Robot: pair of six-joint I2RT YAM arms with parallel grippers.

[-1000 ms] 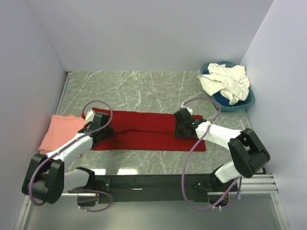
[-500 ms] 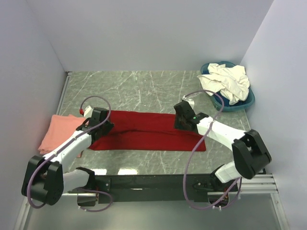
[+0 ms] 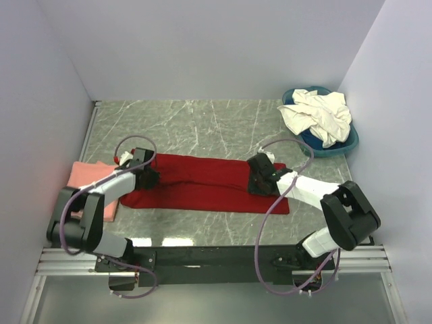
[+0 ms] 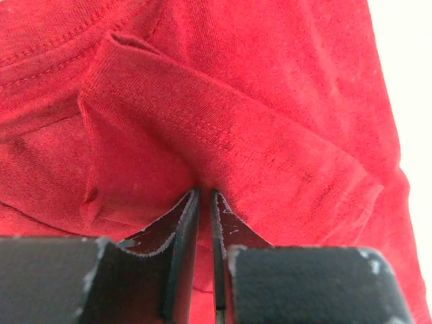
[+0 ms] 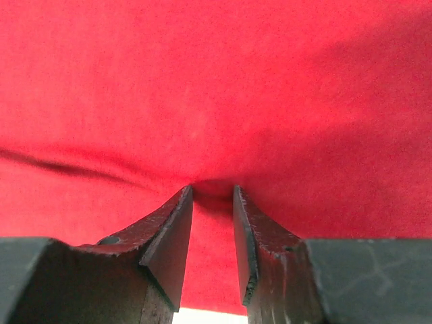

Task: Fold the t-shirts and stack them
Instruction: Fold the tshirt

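The deep red t-shirt [image 3: 206, 183] lies as a long flat band across the table. My left gripper [image 3: 144, 175] is at its left end; in the left wrist view the jaws [image 4: 204, 193] are shut on a raised fold of the red cloth [image 4: 223, 135]. Near the right end, my right gripper [image 3: 260, 181] has its jaws [image 5: 212, 190] part open over a nearly flat stretch of the same red cloth [image 5: 216, 101]. The salmon-pink t-shirt [image 3: 86, 177] lies at the far left, partly under the left arm. Cream-white t-shirts [image 3: 317, 115] are heaped at the back right.
A round blue basin [image 3: 343, 144] in the back right corner holds the cream-white heap. Grey walls close in the left, back and right sides. The black arm rail [image 3: 209, 256] runs along the near edge.
The left gripper moved away from me along the shirt's left end and its jaws narrowed onto the fold. The right gripper rose toward the back, then came back down.
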